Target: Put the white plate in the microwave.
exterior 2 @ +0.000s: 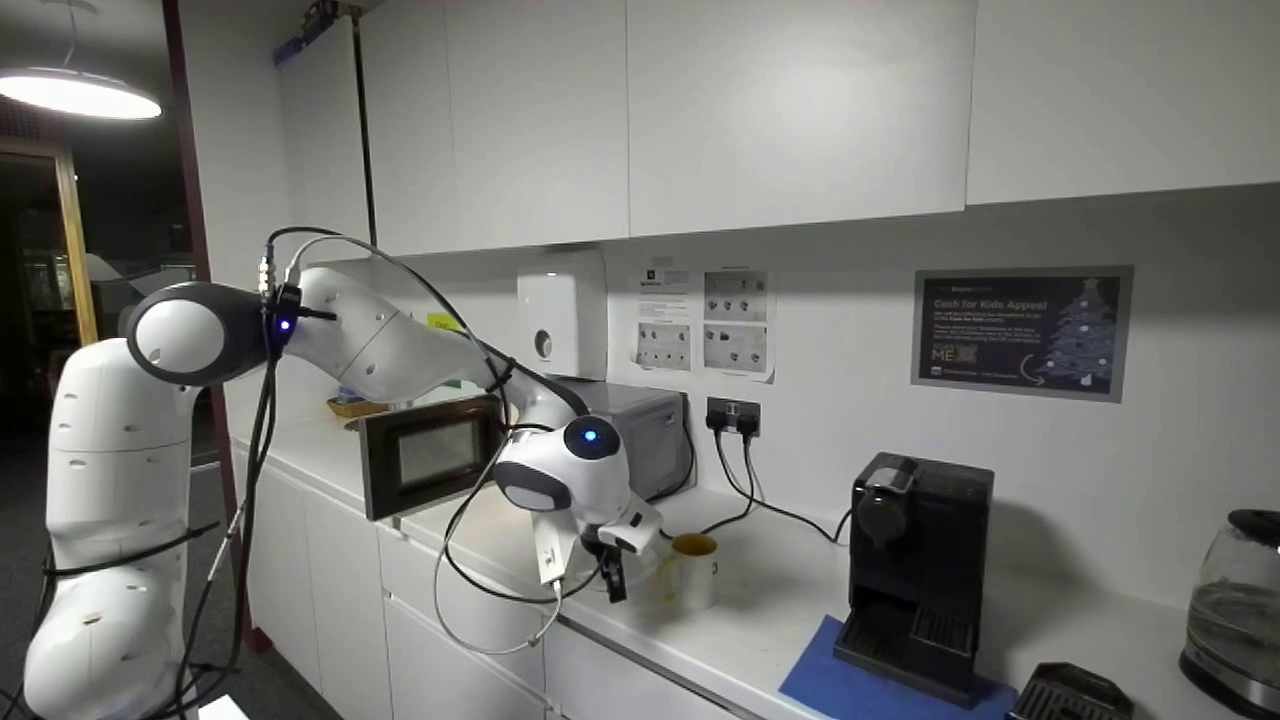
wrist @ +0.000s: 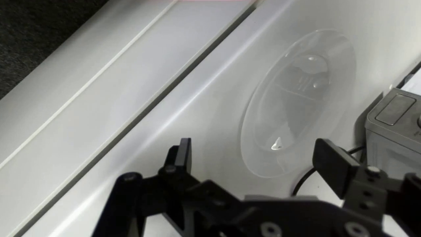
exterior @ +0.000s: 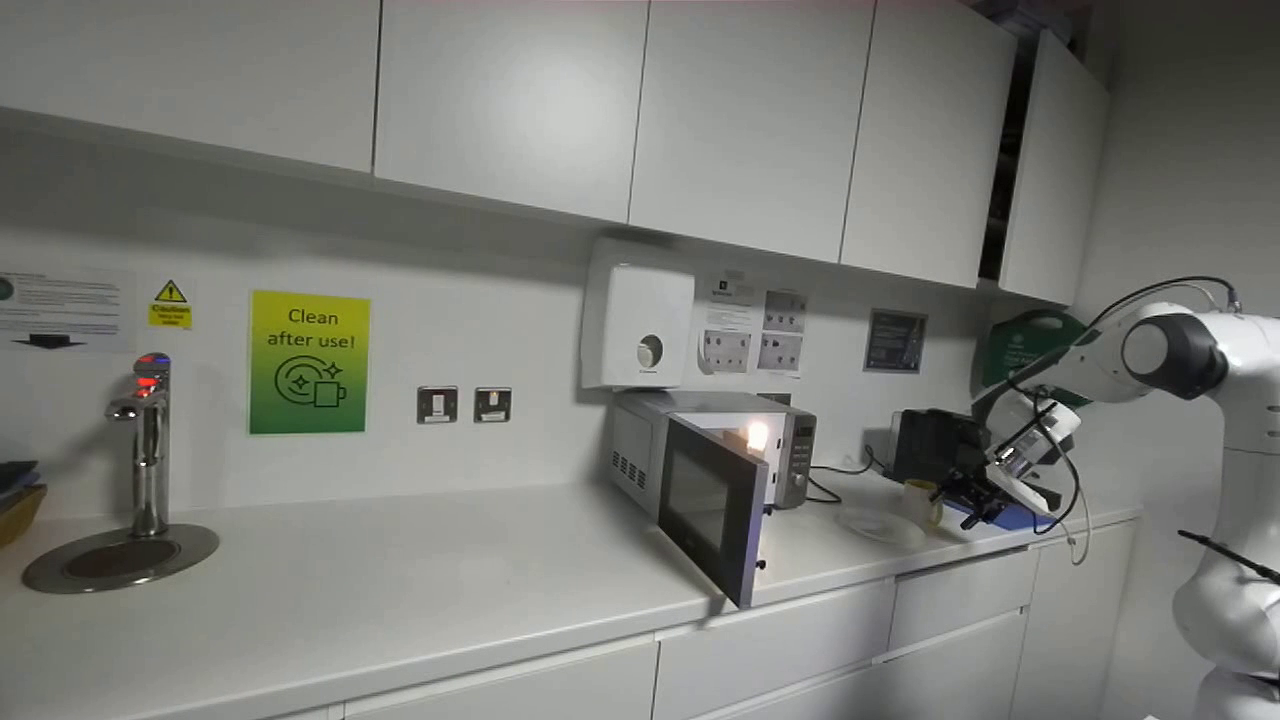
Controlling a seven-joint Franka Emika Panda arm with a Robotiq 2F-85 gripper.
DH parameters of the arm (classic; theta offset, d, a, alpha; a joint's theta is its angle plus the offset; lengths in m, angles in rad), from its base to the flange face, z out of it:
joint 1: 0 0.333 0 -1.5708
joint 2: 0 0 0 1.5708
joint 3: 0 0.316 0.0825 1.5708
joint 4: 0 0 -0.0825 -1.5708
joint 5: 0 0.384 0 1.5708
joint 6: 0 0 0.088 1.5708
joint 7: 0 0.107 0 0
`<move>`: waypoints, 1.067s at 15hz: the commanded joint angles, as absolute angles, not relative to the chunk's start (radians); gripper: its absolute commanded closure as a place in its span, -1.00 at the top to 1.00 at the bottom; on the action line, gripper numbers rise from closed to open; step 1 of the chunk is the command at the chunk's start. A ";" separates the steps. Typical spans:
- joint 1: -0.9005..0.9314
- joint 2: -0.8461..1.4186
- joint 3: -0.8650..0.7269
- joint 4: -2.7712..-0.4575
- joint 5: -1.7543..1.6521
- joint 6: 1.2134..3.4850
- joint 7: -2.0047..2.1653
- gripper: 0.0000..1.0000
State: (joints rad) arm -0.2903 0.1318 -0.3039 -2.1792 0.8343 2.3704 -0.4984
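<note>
The microwave [exterior: 690, 470] stood on the white countertop [exterior: 400, 570] with its door [exterior: 705, 520] swung out towards the front edge and a warm light [exterior: 757, 436] glowing inside. The plate [wrist: 297, 102], pale and see-through in the wrist view, lay flat on the countertop, outside the microwave and just beside it, on the side of its control panel [exterior: 799, 455]. A black cable [wrist: 304, 179] lay near the plate, by the microwave's corner.

The gripper [wrist: 255, 154] hung at the end of the robot arm [exterior 2: 400, 345] on that same side of the microwave, near the plate; it was released, its two black fingers [wrist: 184, 154] wide apart, with the plate in sight beyond them in the wrist view.

A white mug [exterior 2: 695, 577] with a yellow inside stood past the plate from the microwave. Farther along that side came a black coffee machine [exterior 2: 920, 570] on a blue mat [exterior 2: 815, 665], then a glass jug [exterior 2: 1235, 610] with a black lid, well apart from the microwave.

Above the microwave a white dispenser [exterior: 640, 315] was fixed to the wall [exterior: 530, 300]. On the microwave's other side, well apart from it, a chrome tap [exterior: 150, 450] rose from a round metal fitting [exterior: 195, 552], and between tap and microwave a yellow and green sign [exterior: 308, 362] reading "Clean after use!" hung on the wall
</note>
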 commanded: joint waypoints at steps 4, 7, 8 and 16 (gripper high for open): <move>-0.311 0.132 -0.286 -2.172 0.845 2.361 -0.503 1.00; -0.312 0.138 -0.285 -2.170 0.852 2.362 -0.505 1.00; -0.314 0.145 -0.283 -2.167 0.862 2.359 -0.512 1.00; -0.331 0.211 -0.269 -2.143 0.954 2.361 -0.575 1.00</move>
